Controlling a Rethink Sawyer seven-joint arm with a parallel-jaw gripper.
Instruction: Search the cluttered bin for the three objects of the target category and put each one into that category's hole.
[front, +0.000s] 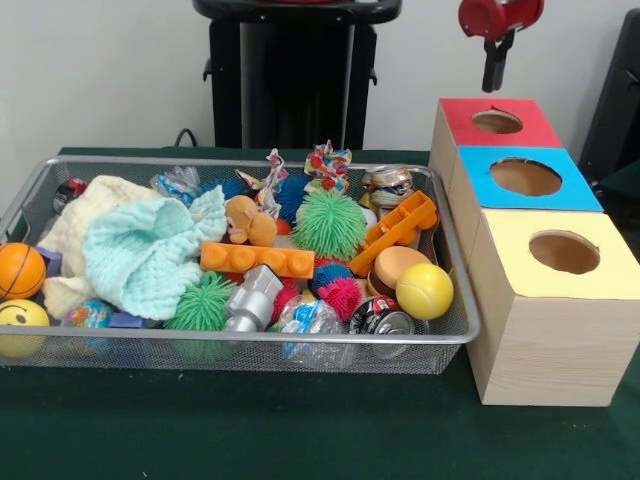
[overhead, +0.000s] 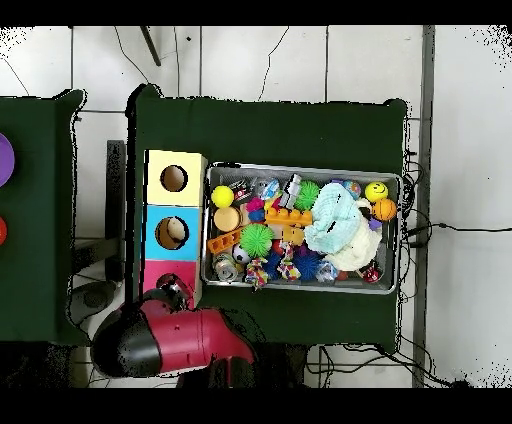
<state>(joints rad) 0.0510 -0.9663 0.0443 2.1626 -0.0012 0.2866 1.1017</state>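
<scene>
The wire-mesh bin sits on the green table, full of clutter; it also shows in the overhead view. A tan-brown plush animal lies in the middle of the bin, by the orange brick. No duck or tiger plush shows. The red-topped box's hole is at the back right. My gripper hangs just above that hole with nothing visible in it. In the overhead view the red arm head covers part of the red box.
The blue-topped box and yellow-topped box stand in a row in front of the red one. The bin holds a mint cloth, green spiky balls, a yellow ball, a can and an orange ball.
</scene>
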